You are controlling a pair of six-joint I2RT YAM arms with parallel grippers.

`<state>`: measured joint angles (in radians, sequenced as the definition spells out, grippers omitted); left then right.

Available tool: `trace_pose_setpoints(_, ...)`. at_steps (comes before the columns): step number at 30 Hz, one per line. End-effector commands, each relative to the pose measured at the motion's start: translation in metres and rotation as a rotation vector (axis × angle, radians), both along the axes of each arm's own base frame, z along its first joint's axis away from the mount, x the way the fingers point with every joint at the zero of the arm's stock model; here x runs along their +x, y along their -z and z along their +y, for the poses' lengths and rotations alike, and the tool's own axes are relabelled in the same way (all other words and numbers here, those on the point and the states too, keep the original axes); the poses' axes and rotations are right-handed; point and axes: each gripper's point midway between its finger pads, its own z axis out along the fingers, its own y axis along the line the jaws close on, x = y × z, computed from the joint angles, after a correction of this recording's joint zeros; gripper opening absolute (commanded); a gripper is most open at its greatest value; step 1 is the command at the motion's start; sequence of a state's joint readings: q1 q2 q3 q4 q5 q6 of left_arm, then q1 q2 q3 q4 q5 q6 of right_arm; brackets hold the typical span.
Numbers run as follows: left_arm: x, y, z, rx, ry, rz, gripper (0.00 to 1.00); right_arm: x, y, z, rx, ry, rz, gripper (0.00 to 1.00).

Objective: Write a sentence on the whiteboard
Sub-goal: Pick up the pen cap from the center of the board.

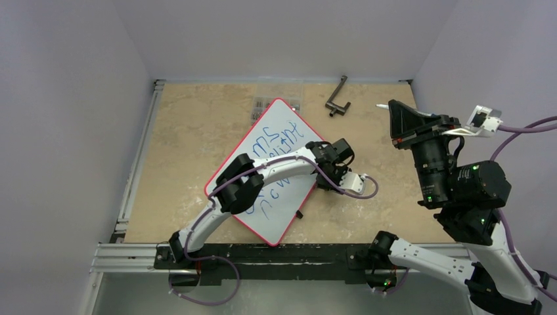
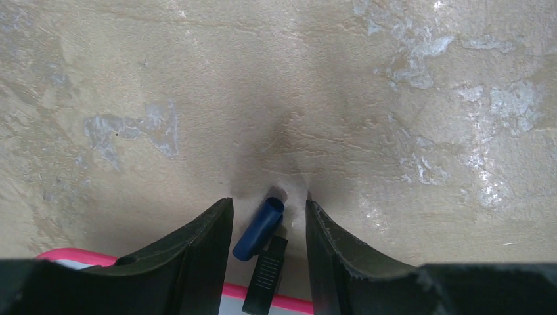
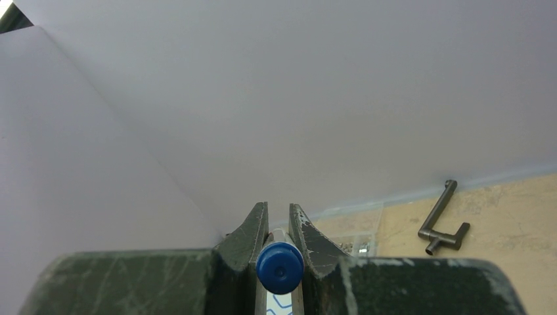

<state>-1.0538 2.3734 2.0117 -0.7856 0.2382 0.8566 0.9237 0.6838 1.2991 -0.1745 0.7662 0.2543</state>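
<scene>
The whiteboard (image 1: 280, 226) lies cornerwise on the table, white with a thin red rim. The sentence (image 1: 279, 141) is in blue marker lines, partly hidden under my left arm. My left gripper (image 1: 333, 164) hangs low just off the board's right edge. In the left wrist view that gripper (image 2: 268, 200) is open, and a blue marker cap (image 2: 259, 228) lies on the table between its fingers beside a black ribbed piece (image 2: 266, 275). The board's rim (image 2: 297, 304) shows below. My right gripper (image 1: 396, 118) is raised at the right, shut on a marker (image 3: 280, 267) with a blue end.
A dark metal crank handle (image 1: 337, 98) lies near the back wall. A clear box of small parts (image 1: 276, 105) sits behind the board's far corner. A small black item (image 1: 299, 214) rests by the board's lower right edge. Walls close in on three sides.
</scene>
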Motion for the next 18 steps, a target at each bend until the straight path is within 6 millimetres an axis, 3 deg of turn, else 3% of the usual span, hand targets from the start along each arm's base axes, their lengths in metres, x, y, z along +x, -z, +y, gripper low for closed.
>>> trace_pose_setpoints(1, 0.008, -0.003, -0.003, -0.009, -0.033, -0.003, 0.43, 0.000, 0.004, 0.004, -0.001, -0.020, 0.004, 0.00)
trace_pose_setpoints(10, 0.012, 0.005, 0.006, 0.058, -0.046, 0.031, 0.24, -0.002, 0.003, 0.002, 0.004, -0.021, 0.003, 0.00)
trace_pose_setpoints(14, 0.012, 0.008, 0.008, 0.073, -0.041, 0.037, 0.09, -0.002, 0.004, 0.003, 0.004, -0.022, 0.006, 0.00)
trace_pose_setpoints(18, 0.010, 0.004, 0.004, 0.063, -0.038, 0.047, 0.00, -0.001, 0.005, 0.004, 0.001, -0.027, 0.010, 0.00)
